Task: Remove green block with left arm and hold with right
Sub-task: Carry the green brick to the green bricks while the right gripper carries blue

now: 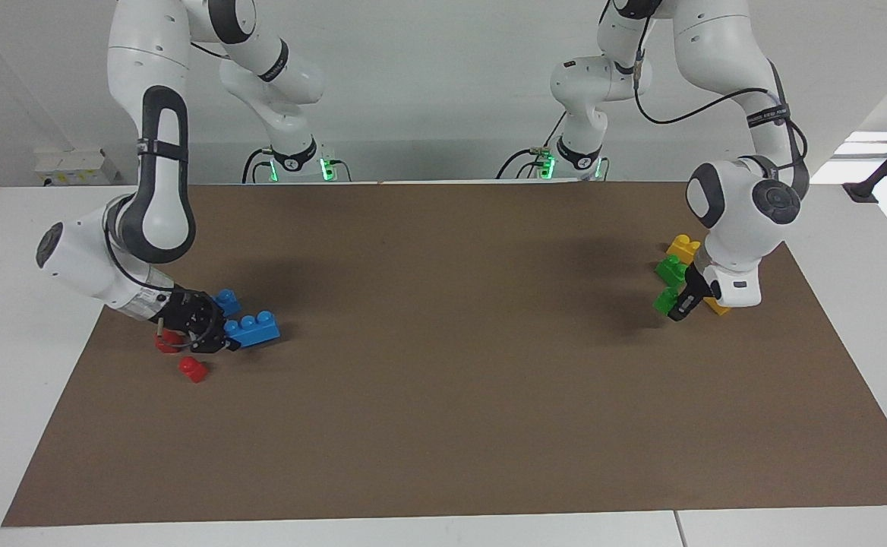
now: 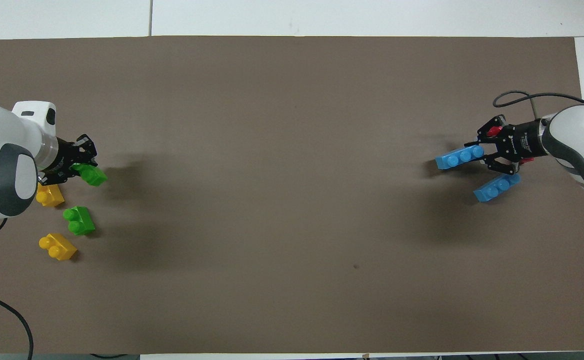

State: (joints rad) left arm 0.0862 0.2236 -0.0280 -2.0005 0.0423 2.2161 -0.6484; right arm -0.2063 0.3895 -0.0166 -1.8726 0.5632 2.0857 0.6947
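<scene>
We note the left end effector (image 1: 679, 308) pointing down, clamped on the green block (image 1: 664, 301); right end effector (image 1: 219, 339), angled low, grips a blue brick (image 1: 252, 330)

Our left tool (image 2: 79, 162) grips the green block (image 2: 91, 175) beside a yellow brick (image 2: 49, 195); our right tool (image 2: 489, 151) grips a blue brick (image 2: 459, 157) near that end's second blue brick (image 2: 497, 187).
</scene>
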